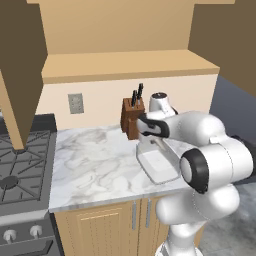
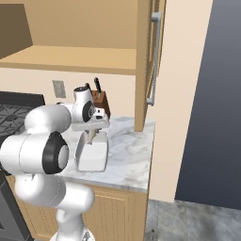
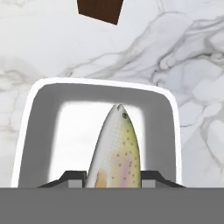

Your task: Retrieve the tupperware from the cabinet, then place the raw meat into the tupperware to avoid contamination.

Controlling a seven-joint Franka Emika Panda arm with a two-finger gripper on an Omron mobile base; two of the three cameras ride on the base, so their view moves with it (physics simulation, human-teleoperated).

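Note:
The raw meat, a speckled silvery fish, lies roughly level, head forward, between my gripper's two dark tips, which are shut on its body. Right under it the white tupperware sits on the marble counter, with the fish's head over its hollow. In the right base view the gripper holds the fish just above the tub. From the left base view, the tupperware lies under my forearm. The cabinet above stands open, its door swung out.
A brown knife block stands against the wall just behind the tub. A gas stove lies to the left of the counter. An outlet is on the wall. The counter ends at the right.

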